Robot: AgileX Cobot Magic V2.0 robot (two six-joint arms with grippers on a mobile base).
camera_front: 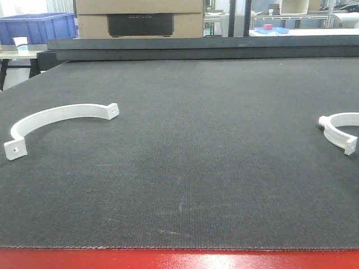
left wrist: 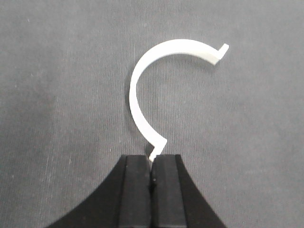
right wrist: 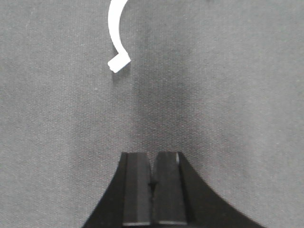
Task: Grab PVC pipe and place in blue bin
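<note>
Left PVC pipe clamp [left wrist: 134, 90]: a white half-ring with a flat tab at each end, lying on the dark grey mat [camera_front: 196, 168]. In the front view this clamp [camera_front: 61, 113] is on the mat's left side. From my left wrist it reads as a C open to the right. Its near tab shows right at the tips of my left claw [left wrist: 152, 161]. Left claw: pads pressed together, no gap between them. I cannot tell from this angle whether the tips touch the tab or it only lies beneath them.

Right PVC pipe clamp [camera_front: 334, 128]: same kind, on the mat at the right edge of the front view, partly cut off. From my right wrist only its lower curve and one tab [right wrist: 113, 23] show, upper left, well apart from my right claw [right wrist: 152, 159]. Right claw: pads together too, over the mat.

Blue bin [camera_front: 36, 27]: far left background, beyond the mat's far edge, well apart from both clamps. A white cup [camera_front: 21, 43] stands just in front of it. Cardboard box [camera_front: 140, 14]: behind the mat, centre. Red strip [camera_front: 179, 260]: along the mat's near edge.
</note>
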